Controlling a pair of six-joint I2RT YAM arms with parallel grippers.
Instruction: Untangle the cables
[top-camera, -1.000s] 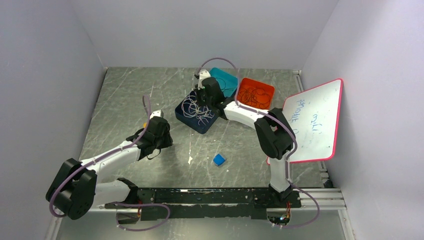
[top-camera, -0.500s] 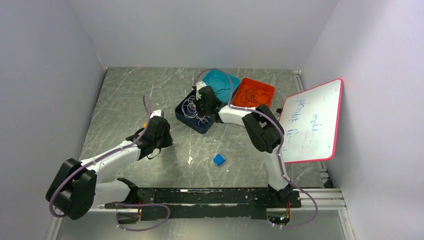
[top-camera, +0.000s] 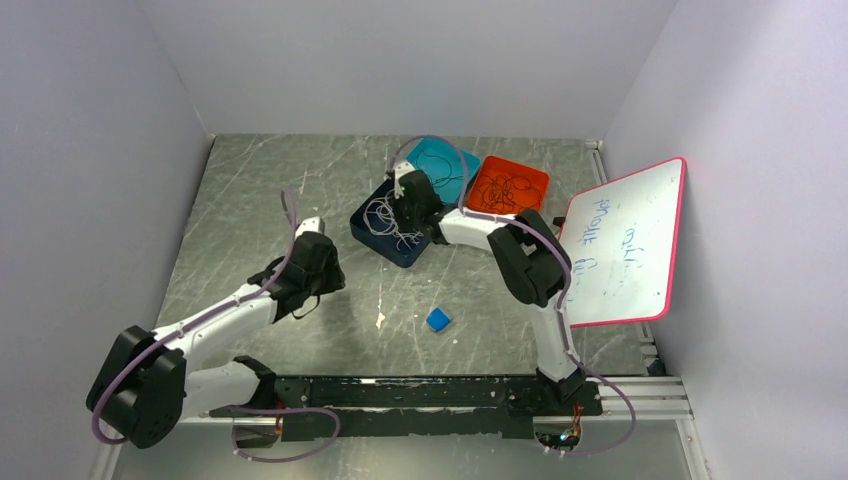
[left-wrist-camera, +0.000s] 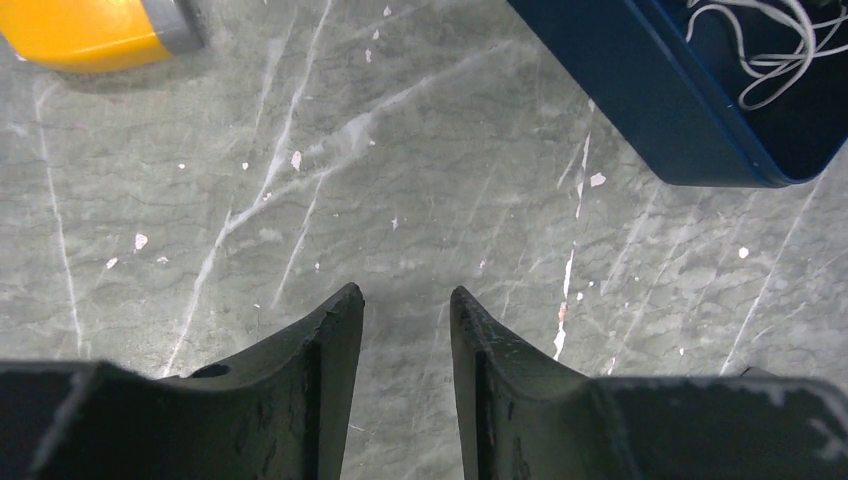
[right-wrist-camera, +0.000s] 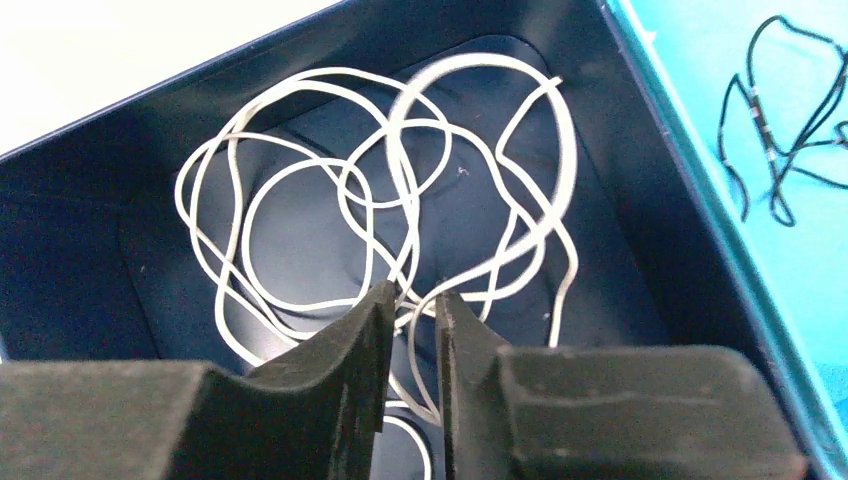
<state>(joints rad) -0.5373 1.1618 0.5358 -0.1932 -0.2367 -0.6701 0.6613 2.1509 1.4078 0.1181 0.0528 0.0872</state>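
**White cables loosely coiled in the navy tray**
The whiteboard carries blue handwriting too faint to read. The right end effector is just above the coil's near loops, its jaws a narrow gap apart and gripping nothing. Black cables lie in the teal tray alongside. The left end effector is part-open and empty over the counter.

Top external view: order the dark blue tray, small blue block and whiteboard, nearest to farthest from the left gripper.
1. Dark blue tray, just right of the left gripper.
2. Small blue block, front centre.
3. Whiteboard, far right.
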